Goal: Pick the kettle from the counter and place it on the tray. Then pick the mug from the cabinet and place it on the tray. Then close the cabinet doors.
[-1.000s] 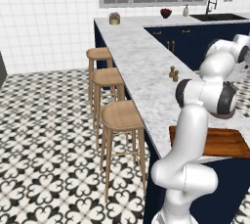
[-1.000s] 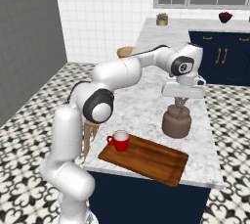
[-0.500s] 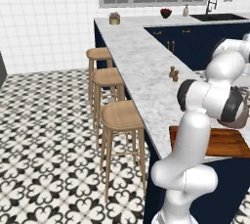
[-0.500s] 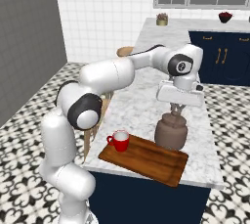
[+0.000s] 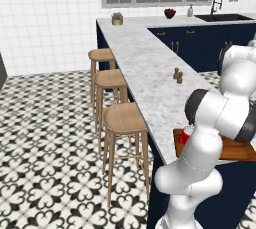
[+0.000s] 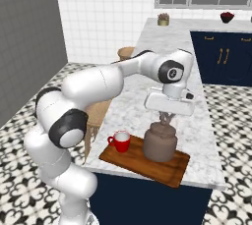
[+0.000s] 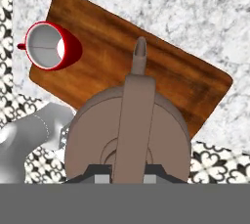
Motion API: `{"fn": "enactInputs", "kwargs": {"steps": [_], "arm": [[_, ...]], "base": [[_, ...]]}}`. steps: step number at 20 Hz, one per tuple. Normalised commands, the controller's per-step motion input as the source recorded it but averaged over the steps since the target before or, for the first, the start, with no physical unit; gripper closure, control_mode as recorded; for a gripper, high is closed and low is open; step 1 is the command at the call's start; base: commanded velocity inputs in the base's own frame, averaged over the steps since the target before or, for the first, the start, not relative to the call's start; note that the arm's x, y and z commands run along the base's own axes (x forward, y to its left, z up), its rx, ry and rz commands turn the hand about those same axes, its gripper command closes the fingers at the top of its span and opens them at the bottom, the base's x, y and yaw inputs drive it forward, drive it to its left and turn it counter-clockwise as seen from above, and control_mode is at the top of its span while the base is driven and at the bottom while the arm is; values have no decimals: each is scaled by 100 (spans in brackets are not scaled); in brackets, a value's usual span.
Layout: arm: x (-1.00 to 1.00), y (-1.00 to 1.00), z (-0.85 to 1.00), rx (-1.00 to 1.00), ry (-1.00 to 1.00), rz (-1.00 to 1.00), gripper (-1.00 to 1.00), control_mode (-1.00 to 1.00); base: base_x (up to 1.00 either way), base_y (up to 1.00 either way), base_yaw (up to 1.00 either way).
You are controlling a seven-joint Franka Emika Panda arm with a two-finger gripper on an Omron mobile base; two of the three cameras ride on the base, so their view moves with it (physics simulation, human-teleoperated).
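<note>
While bent down over the tray (image 6: 170,172), claw (image 6: 166,117) clamped on kettle (image 6: 159,142) handle.

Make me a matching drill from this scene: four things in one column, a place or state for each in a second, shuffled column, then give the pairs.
Things:
1. kettle
2. mug
3. tray
4. gripper

Places or states:
A. lies on the marbled counter near its edge
B. red, stands at one end of the tray
C. shut on the kettle's top handle
D. brown, over the tray beside the mug

Pairs: 1-D, 2-B, 3-A, 4-C
</note>
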Motion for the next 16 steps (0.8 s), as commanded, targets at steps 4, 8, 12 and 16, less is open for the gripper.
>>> {"fn": "enactInputs", "kwargs": {"steps": [4,8,12,16], "arm": [[-36,26,-4,0,-2,0,100,-100],[-2,33,-2,0,0,0,100,-100],[0,14,-6,0,-3,0,100,-100],[0,5,-8,0,-5,0,100,-100]], "base": [[0,0,0],[0,0,0],[0,0,0],[0,0,0]]}}
